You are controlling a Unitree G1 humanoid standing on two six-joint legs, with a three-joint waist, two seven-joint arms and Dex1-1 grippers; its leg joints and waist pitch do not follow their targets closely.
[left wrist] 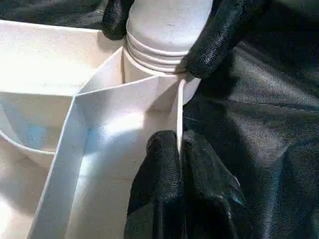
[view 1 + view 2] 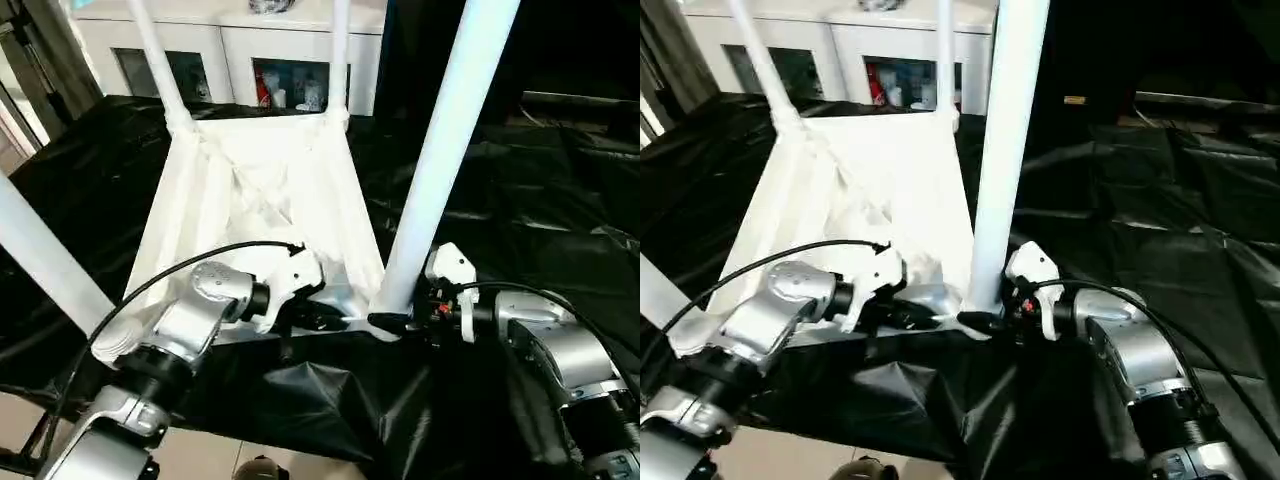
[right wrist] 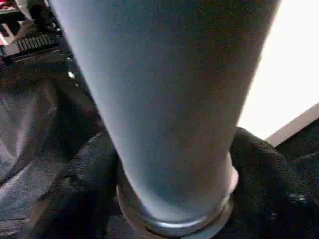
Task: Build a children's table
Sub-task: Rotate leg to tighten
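Right gripper (image 2: 392,322) clasped around the base of the near right leg (image 2: 440,150), one black finger on each side of the tube, seen close in the right wrist view. Left gripper (image 1: 178,164) pinched narrow on a thin rib of the tabletop (image 2: 262,190), just beside that leg's socket (image 1: 159,64). Four legs counted: two at the far corners, one at each near corner, all standing up from the upturned tabletop. Tabletop lying ribbed side up on the black-draped desk (image 2: 520,220). Both silver forearms reaching inward, wrists bent toward the near right corner. White cabinet (image 2: 230,45) behind.
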